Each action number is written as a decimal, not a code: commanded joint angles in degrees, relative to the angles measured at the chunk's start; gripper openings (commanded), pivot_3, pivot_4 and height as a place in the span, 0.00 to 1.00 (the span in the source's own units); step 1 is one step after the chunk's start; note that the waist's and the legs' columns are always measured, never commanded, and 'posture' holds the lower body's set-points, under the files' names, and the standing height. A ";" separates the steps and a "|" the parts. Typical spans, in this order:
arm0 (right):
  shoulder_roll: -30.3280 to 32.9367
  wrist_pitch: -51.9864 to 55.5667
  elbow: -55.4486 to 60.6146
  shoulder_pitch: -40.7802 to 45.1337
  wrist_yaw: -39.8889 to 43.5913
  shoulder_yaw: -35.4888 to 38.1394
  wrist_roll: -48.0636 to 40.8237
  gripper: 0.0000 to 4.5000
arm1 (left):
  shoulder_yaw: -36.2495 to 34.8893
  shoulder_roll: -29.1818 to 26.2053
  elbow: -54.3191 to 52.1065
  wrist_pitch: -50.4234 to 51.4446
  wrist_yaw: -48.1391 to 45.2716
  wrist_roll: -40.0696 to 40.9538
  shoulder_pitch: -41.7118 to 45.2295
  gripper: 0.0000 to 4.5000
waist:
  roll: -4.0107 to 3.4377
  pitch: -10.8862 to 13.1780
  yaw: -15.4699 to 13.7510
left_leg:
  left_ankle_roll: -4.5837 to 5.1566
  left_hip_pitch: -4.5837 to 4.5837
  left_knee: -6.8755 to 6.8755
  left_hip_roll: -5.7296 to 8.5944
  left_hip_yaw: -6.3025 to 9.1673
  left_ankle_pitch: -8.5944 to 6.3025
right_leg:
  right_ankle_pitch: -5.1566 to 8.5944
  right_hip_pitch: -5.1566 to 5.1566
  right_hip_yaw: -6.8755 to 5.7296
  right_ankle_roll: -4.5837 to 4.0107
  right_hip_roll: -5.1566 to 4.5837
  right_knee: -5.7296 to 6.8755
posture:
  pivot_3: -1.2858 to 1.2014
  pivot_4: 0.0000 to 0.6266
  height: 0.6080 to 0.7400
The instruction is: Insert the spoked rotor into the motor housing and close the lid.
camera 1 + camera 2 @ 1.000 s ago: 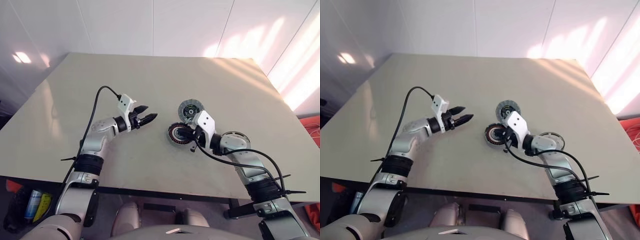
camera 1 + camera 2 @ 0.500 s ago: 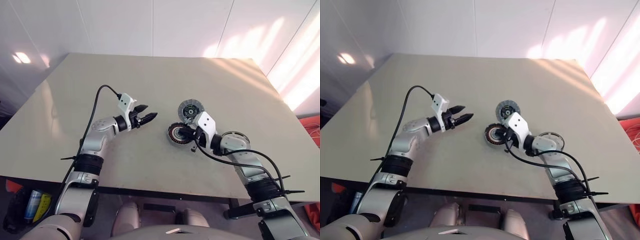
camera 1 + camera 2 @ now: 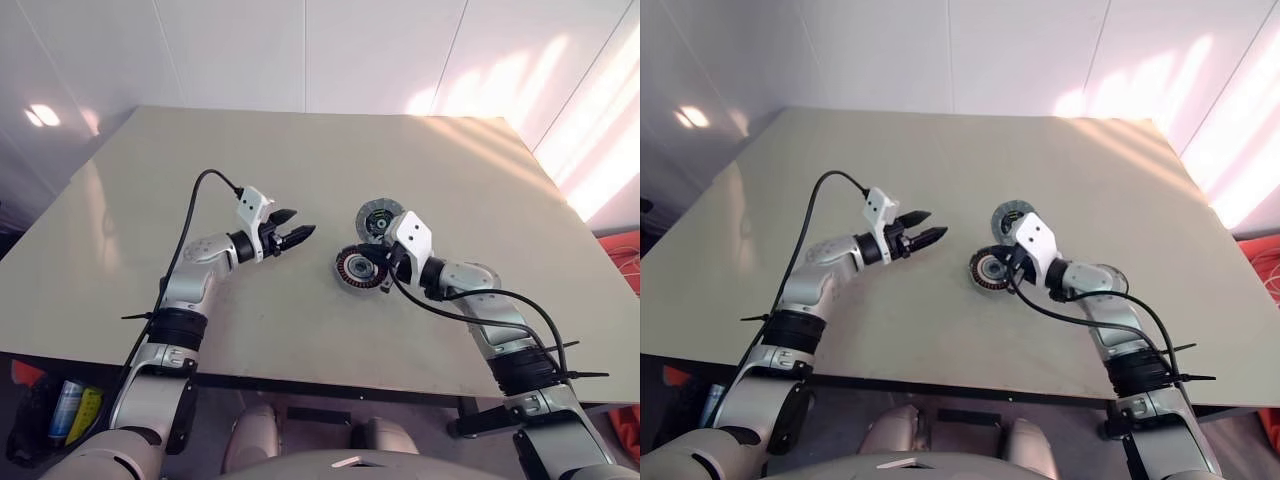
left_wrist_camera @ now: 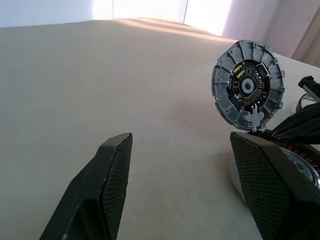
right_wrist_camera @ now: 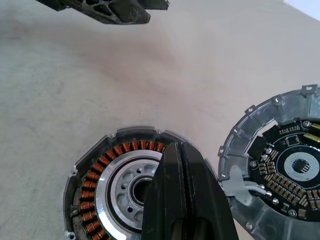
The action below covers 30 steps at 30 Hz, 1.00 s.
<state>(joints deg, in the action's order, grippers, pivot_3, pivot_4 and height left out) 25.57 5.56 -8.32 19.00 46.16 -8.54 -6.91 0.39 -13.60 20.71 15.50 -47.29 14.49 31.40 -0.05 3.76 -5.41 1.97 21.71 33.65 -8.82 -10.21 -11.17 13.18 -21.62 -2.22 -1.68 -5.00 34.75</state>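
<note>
Right wrist view: right gripper, fingers pressed together and empty, is hovering over the motor housing at frame bottom; lid sitting beside it, lower right. Housing probably heavy, rigid; grip the rim, windings fragile. Left gripper spread, mid-left.

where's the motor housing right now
The motor housing lies flat on the table, right of centre, just under the shut right gripper and beside the lid.

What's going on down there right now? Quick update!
Left end effector open, empty, above the table. Right end effector shut over motor housing. Lid beside it, face up. Nothing blocking.
</note>
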 commanded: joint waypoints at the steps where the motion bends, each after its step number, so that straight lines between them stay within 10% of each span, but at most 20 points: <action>1: -0.81 -1.57 -1.48 0.86 0.29 -0.06 0.03 0.01 | -0.13 -0.48 -0.57 -1.40 -0.33 0.43 0.63 0.74 | 0.00 0.00 0.00 | 0.00 0.00 0.00 0.00 0.00 0.00 | 0.00 0.00 0.00 0.00 0.00 0.00 | 0.52 0.00 1.00; 30: -1.49 -1.78 -1.68 -0.50 0.09 0.81 -0.28 0.01 | -0.22 -1.38 1.22 -3.40 -0.66 0.20 0.78 0.74 | 0.00 0.00 0.00 | -0.01 -0.07 0.02 -0.01 0.01 0.01 | 0.00 0.09 0.00 0.00 0.02 0.02 | 0.52 0.00 1.00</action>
<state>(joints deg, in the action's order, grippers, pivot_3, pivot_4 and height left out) 24.61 3.81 -9.51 19.05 46.06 -7.19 -6.91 0.74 -14.37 22.48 13.49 -47.60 14.28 31.39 -0.05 3.75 -5.41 1.96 21.63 33.66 -8.83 -10.20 -11.17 13.18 -21.53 -2.22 -1.68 -4.98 34.76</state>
